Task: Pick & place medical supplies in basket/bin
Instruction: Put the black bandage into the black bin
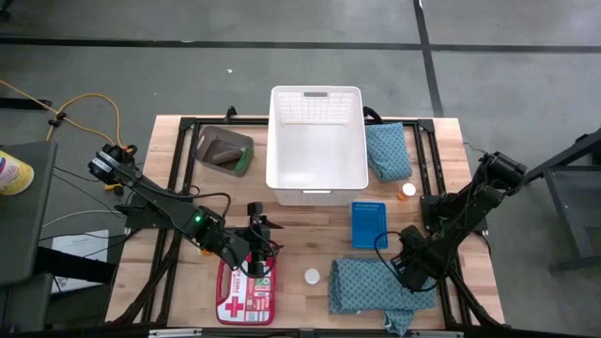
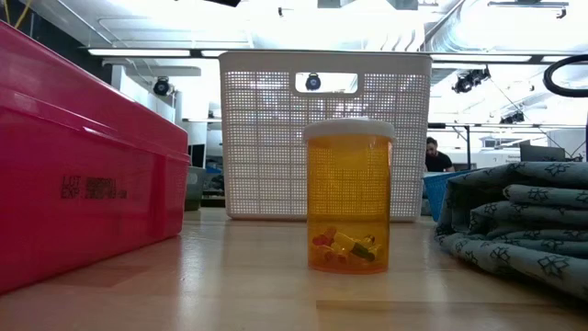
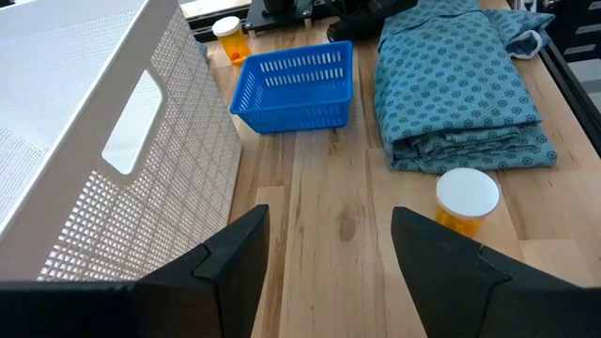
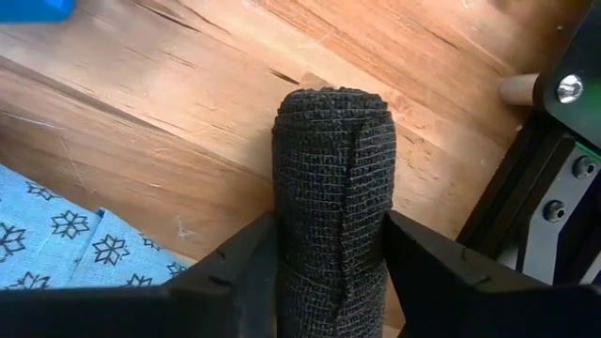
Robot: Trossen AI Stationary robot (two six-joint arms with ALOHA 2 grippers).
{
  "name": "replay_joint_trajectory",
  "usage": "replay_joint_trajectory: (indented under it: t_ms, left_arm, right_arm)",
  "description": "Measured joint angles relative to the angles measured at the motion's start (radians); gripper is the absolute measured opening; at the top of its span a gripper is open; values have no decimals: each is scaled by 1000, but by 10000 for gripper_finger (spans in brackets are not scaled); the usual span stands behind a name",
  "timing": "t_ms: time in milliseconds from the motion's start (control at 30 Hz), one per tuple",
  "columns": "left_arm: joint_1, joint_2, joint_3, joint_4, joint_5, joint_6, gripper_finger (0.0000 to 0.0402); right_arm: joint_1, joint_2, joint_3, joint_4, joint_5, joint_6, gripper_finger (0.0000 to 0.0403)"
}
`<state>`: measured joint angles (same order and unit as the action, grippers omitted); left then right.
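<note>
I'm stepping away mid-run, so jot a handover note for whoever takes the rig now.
Right tool: fingers on both sides of the black roll, beside the near teal cloth.
Left tool: open, empty, above the red first-aid case.
White basket: looks empty.
Grey bin: holds a brown item.
Left: black roll, both cloths (second), capped orange bottle, small bottle.

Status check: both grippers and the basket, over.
Right gripper fingers around black roll on table. Left gripper open, empty. Basket empty. Path clear.
</note>
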<state>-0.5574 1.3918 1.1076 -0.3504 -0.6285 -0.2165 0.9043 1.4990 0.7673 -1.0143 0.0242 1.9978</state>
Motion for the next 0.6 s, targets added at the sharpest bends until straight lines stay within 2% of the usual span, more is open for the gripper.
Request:
replay_joint_trajectory:
  t_ms: [233,600]
  left_arm:
    - [0,0,0,0,0,0,215]
    - [0,0,0,0,0,0,215]
  right_arm:
    - [0,0,0,3,2,0,135]
    - [0,0,0,6,1,0,128]
